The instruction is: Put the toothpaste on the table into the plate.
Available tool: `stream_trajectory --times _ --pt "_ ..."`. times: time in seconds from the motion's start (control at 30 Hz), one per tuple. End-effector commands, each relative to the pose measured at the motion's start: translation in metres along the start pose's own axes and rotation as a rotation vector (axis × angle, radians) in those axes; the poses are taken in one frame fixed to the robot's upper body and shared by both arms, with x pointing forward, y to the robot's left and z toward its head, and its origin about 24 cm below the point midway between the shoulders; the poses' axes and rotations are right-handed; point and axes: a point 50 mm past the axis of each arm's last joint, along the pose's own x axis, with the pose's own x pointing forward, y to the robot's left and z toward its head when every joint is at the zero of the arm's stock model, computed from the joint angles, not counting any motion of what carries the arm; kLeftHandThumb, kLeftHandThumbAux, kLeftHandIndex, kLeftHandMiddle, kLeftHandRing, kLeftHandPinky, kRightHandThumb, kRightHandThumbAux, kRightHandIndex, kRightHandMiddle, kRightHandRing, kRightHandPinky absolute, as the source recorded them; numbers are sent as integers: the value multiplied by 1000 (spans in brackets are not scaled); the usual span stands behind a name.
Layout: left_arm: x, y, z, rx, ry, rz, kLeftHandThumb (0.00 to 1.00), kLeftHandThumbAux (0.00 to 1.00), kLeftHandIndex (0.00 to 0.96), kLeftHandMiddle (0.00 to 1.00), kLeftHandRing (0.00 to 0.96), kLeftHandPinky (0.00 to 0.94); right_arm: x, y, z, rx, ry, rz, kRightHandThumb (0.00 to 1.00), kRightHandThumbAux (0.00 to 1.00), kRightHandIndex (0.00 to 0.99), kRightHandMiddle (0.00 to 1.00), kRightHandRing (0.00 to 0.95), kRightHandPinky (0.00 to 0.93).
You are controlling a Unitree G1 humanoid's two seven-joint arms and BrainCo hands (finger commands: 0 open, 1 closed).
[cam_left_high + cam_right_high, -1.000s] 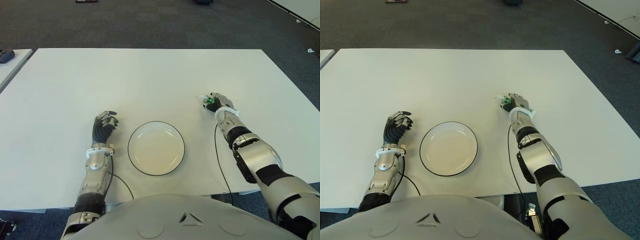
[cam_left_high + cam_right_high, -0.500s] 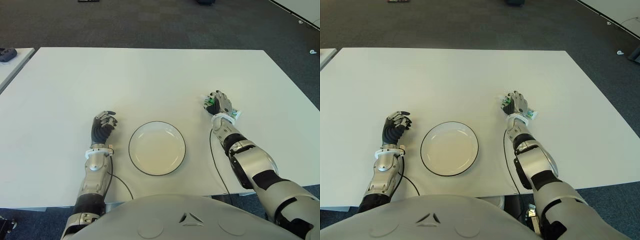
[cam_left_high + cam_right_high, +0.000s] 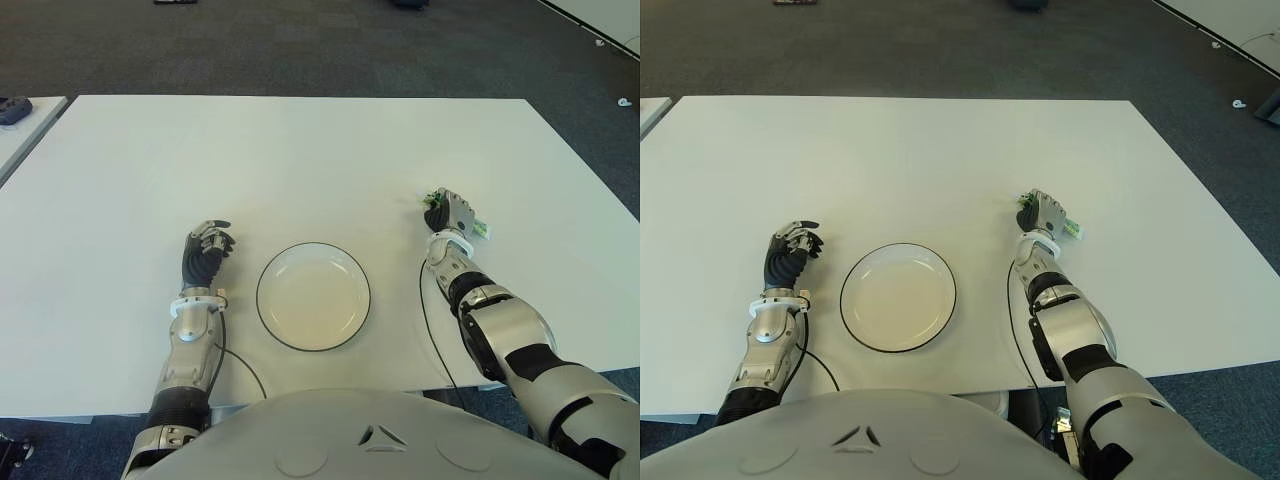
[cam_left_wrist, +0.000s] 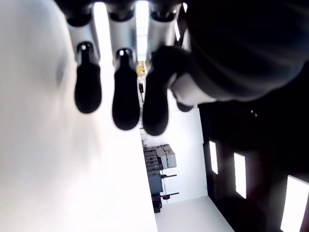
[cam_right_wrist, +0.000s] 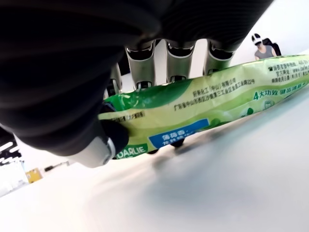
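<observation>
toothpaste [image 5: 203, 104] is lying crosswise in the right hand [image 3: 449, 214], fingers wrapping it, right of the plate [image 3: 313, 296]; left hand [image 3: 205, 252] is idling curled, empty, beside the plate's left rim.

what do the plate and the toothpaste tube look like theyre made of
Plate: glazed ceramic or enamel by its look, smooth white with a thin dark rim; which one is unclear. Toothpaste, gripped in the right hand: glossy printed plastic or laminate, green and yellow, its surface catching light. The left hand shows left of the plate.
</observation>
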Motion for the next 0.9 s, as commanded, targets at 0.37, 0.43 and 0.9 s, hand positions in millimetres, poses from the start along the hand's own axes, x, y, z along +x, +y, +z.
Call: stream_trajectory --times 0.37,0.43,0.9 --pt "0 3 0 -5 -10 17 834 683 401 493 629 610 -2 2 1 80 12 -4 846 680 433 613 785 827" --pt "0 3 0 -4 -13 19 834 682 403 491 629 618 -2 1 3 93 6 -16 847 680 436 617 803 838" --pt "1 3 1 -6 -23 24 834 682 403 489 623 609 1 -3 11 132 16 -69 848 678 440 613 836 843"
